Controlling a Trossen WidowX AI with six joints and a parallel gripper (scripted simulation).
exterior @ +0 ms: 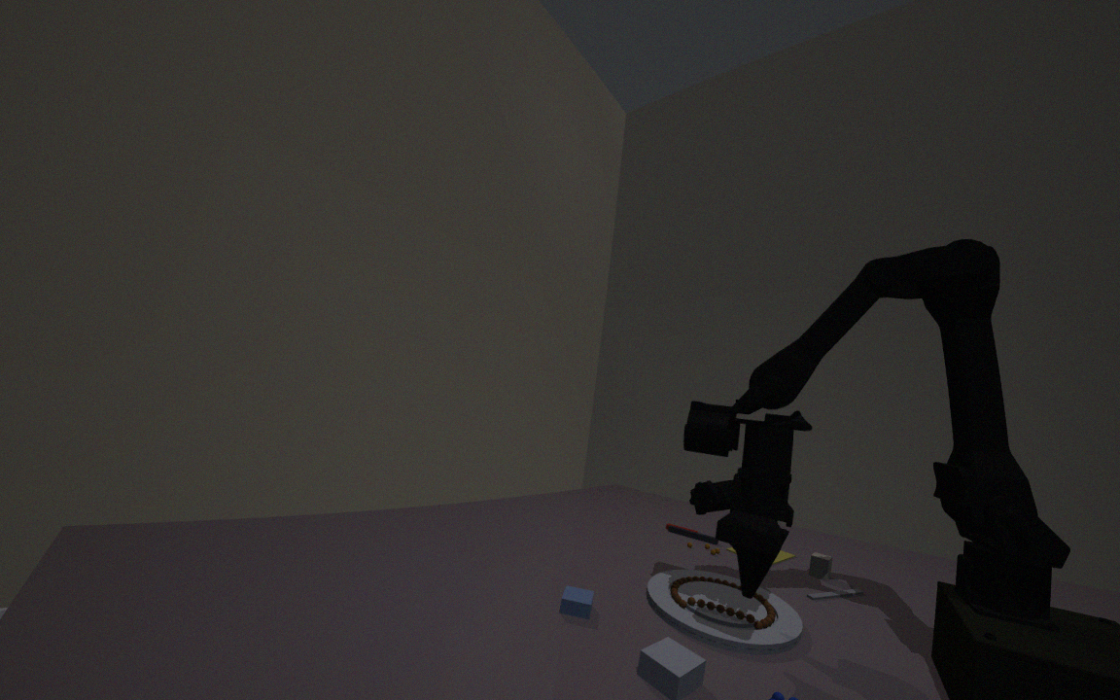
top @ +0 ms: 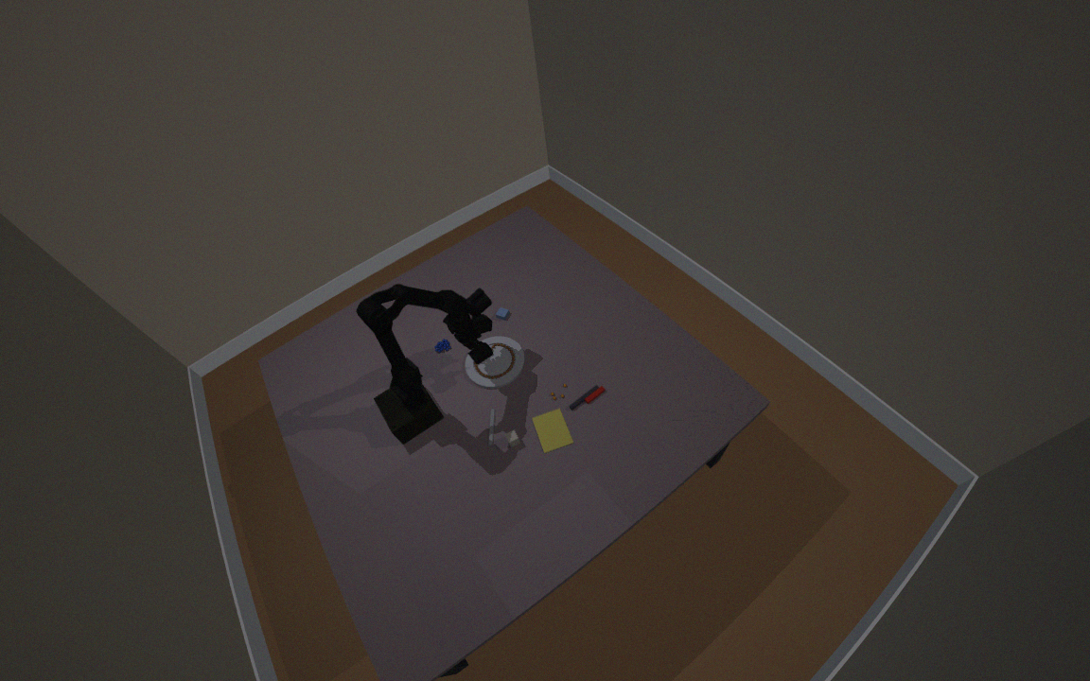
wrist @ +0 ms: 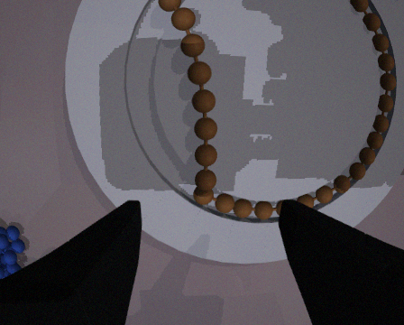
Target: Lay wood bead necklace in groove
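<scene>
The white round bead board lies on the table. The brown wood bead necklace lies on it. In the wrist view its right and lower beads follow the groove. Its left stretch runs nearly straight inside the groove's left arc, over the central disc, with a sharp bend at the lower left. The upper part is cut off. My gripper is open over the board's near edge. The bend shows between the fingertips, not gripped, and the right fingertip hides a bead or so.
Blue beads lie left of the board in the wrist view. A blue block and a white block stand nearby. A yellow sheet, a red-handled tool and small orange beads lie beyond.
</scene>
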